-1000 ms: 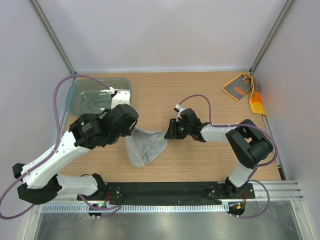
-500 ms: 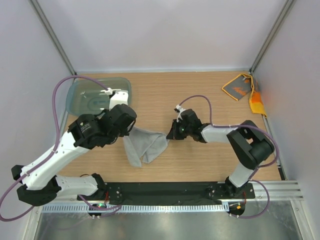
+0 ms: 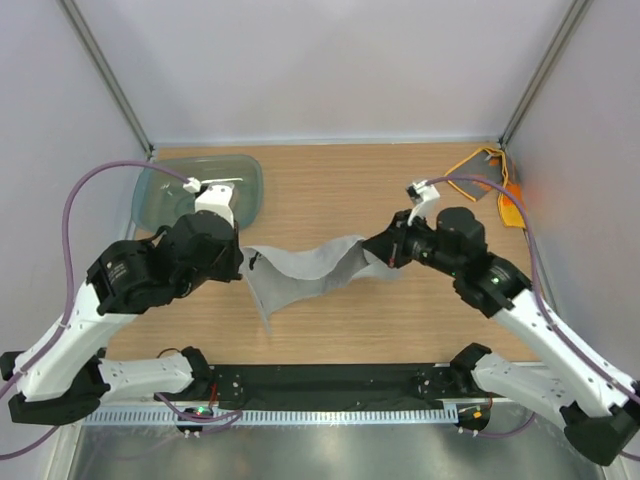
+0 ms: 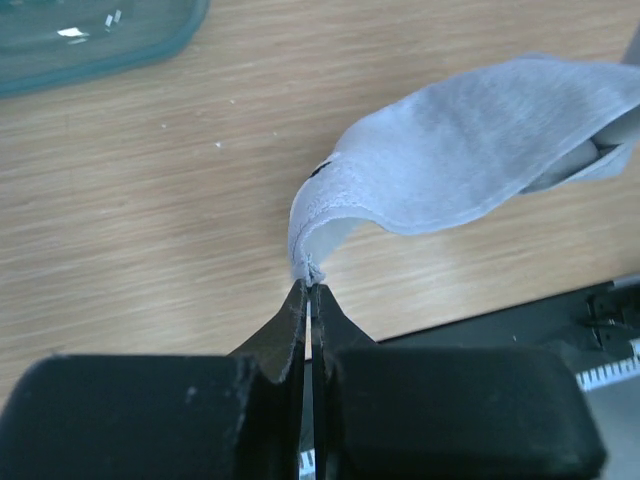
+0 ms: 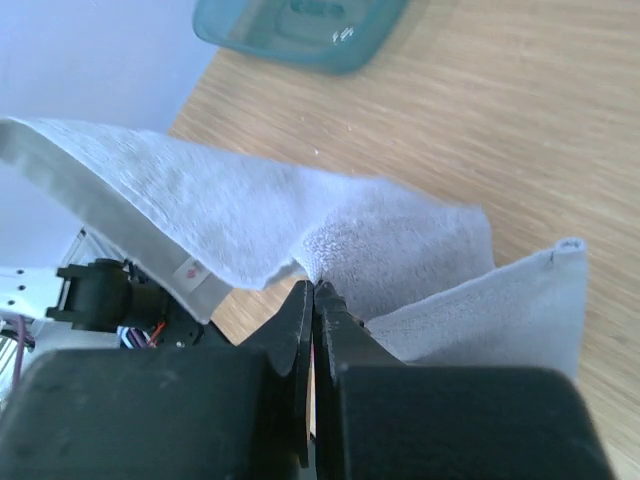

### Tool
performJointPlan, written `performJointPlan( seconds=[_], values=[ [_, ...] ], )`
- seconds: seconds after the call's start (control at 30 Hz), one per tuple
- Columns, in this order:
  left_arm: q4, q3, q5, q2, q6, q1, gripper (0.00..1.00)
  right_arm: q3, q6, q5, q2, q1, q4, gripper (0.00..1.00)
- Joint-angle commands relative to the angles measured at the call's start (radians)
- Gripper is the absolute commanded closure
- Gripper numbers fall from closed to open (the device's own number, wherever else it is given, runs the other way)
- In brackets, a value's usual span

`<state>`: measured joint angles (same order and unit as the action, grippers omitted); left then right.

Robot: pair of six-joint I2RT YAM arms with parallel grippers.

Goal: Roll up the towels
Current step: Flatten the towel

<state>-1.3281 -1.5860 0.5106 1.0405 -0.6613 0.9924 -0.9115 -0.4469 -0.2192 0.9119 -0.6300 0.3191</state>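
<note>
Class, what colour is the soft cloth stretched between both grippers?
A light grey towel, clearest in the left wrist view.

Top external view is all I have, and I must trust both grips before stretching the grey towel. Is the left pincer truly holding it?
Observer: Yes; the left pincer is shut on a corner of the grey towel.
Operator: And the right?
Observer: The right pincer is shut on a bunched fold of the towel.
Operator: Anything else?
Observer: A small white tag with a red mark sits on its edge.
</note>
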Motion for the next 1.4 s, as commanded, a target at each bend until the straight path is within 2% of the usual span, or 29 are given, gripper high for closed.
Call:
performJointPlan(
  seconds=[0.0,0.07,0.23,0.33,0.47,0.5,0.53,0.6,0.67,0.7,0.77,0.8,0.9,0.93,0.97,1.03,1.17,1.23,1.37],
  values=[
    [0.026,-0.014,-0.122,-0.033,0.040,-0.005,1.00,-0.092,0.063,0.043,-0.100,-0.010,0.265,0.99],
    [0.049,0.003,-0.158,-0.071,0.045,-0.005,1.00,-0.174,0.077,0.053,-0.149,-0.010,0.375,0.99],
    [0.047,0.035,-0.228,-0.114,0.032,-0.005,1.00,-0.263,0.062,0.113,-0.212,-0.010,0.538,0.99],
    [0.050,0.067,-0.206,-0.138,0.012,-0.003,1.00,-0.289,0.050,0.252,-0.188,-0.008,0.616,0.99],
    [0.026,0.089,-0.077,-0.105,-0.020,-0.005,1.00,-0.267,0.015,0.449,-0.020,-0.007,0.656,0.99],
    [0.021,0.087,-0.054,-0.062,-0.023,-0.006,1.00,-0.264,0.005,0.533,0.069,-0.005,0.660,0.99],
    [0.018,0.089,-0.038,-0.039,-0.023,-0.008,1.00,-0.270,0.001,0.552,0.121,-0.004,0.660,0.99],
    [0.053,0.115,-0.043,0.004,-0.005,-0.056,1.00,-0.271,0.004,0.560,0.201,0.019,0.612,0.99],
    [0.113,0.133,-0.116,0.070,0.038,-0.135,1.00,-0.273,0.013,0.512,0.301,0.048,0.537,0.99],
    [0.137,0.167,-0.201,0.085,0.054,-0.237,1.00,-0.277,0.022,0.454,0.370,0.097,0.513,0.99],
    [0.212,0.202,-0.268,0.139,0.100,-0.335,1.00,-0.283,0.031,0.382,0.445,0.163,0.439,0.99],
    [0.230,0.227,-0.329,0.162,0.112,-0.421,1.00,-0.296,0.036,0.342,0.482,0.223,0.416,0.99],
    [0.283,0.239,-0.363,0.274,0.143,-0.535,1.00,-0.366,0.046,0.248,0.640,0.295,0.347,0.97],
    [0.293,0.233,-0.363,0.301,0.150,-0.546,1.00,-0.392,0.068,0.233,0.719,0.300,0.334,0.71],
    [0.308,0.228,-0.366,0.358,0.160,-0.555,1.00,-0.421,0.080,0.242,0.752,0.302,0.339,0.53],
    [0.310,0.215,-0.372,0.407,0.169,-0.563,1.00,-0.510,0.100,0.256,0.812,0.302,0.395,0.31],
    [0.341,0.227,-0.388,0.475,0.183,-0.563,1.00,-0.469,0.105,0.282,0.753,0.280,0.380,0.19],
    [0.366,0.245,-0.396,0.478,0.181,-0.563,1.00,-0.409,0.105,0.323,0.678,0.268,0.386,0.17],
    [0.444,0.284,-0.458,0.493,0.169,-0.561,0.99,-0.319,0.102,0.307,0.576,0.208,0.397,0.17]
  ],
)
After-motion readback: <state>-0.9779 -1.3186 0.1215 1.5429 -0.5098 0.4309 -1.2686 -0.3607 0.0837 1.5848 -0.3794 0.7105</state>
